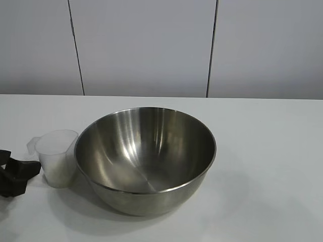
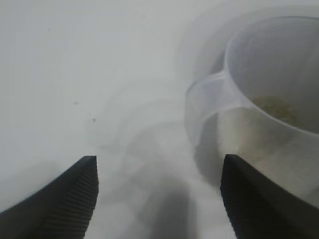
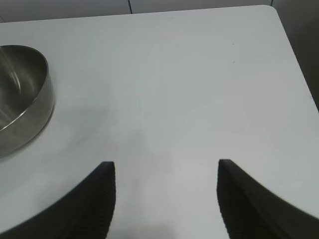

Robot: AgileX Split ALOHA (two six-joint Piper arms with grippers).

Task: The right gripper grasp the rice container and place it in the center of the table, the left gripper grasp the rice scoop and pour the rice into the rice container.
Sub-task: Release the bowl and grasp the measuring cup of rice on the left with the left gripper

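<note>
The shiny steel rice container [image 1: 145,159] stands empty near the middle of the white table [image 1: 272,151]. The translucent rice scoop [image 1: 58,157] stands upright touching its left side. My left gripper [image 1: 17,174] sits at the left edge, just left of the scoop, open and empty. In the left wrist view the scoop [image 2: 264,114] is close ahead, its tab handle toward my open gripper [image 2: 159,162], with rice [image 2: 276,107] inside. My right gripper [image 3: 164,164] is open over bare table; the container [image 3: 22,97] lies off to its side. The right gripper is out of the exterior view.
A grey panelled wall [image 1: 146,45] runs behind the table. The table's far corner and edge [image 3: 279,30] show in the right wrist view. Bare tabletop extends right of the container.
</note>
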